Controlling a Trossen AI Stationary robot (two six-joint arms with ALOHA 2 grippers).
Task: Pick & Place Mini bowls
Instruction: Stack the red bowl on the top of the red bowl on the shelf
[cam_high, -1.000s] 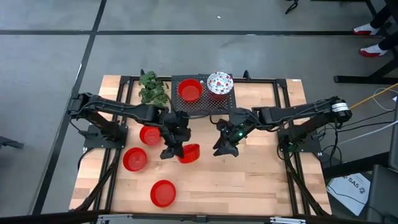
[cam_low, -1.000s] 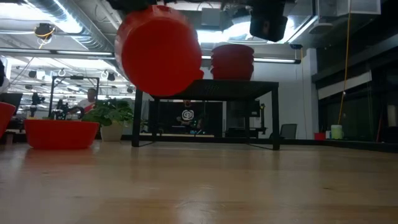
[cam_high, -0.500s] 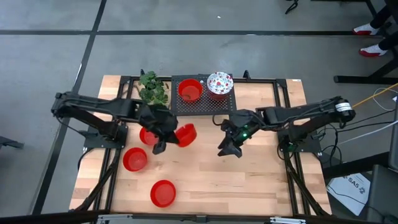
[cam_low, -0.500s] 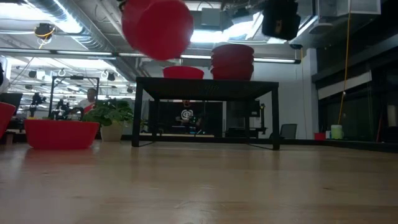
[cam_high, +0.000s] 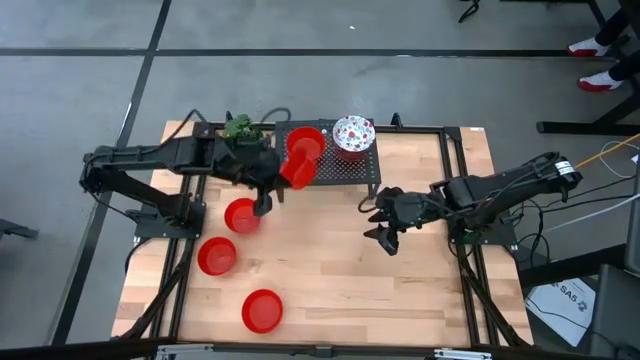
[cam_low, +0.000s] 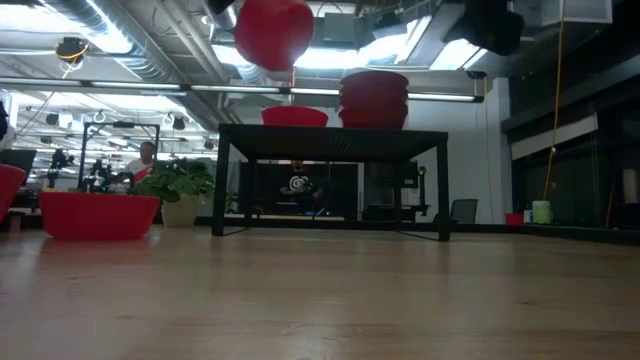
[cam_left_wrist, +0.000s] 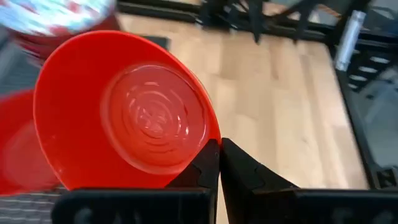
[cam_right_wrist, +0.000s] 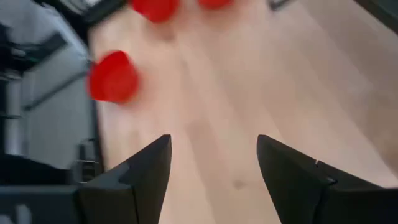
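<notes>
Three red bowls (cam_high: 238, 216) lie on the table's left in the high view, where the left gripper (cam_high: 278, 180) pinches a red bowl (cam_high: 297, 171) over the black rack (cam_high: 345, 172); left wrist view: fingers clamp its rim; right wrist view: right gripper (cam_right_wrist: 211, 168) spread, holding nothing

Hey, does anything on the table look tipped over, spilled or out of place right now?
Nothing is spilled or damaged. The only tilted thing is the red bowl pinched by its rim in the left claw, carried on its side over the black rack. The three loose red bowls sit upright.
</notes>
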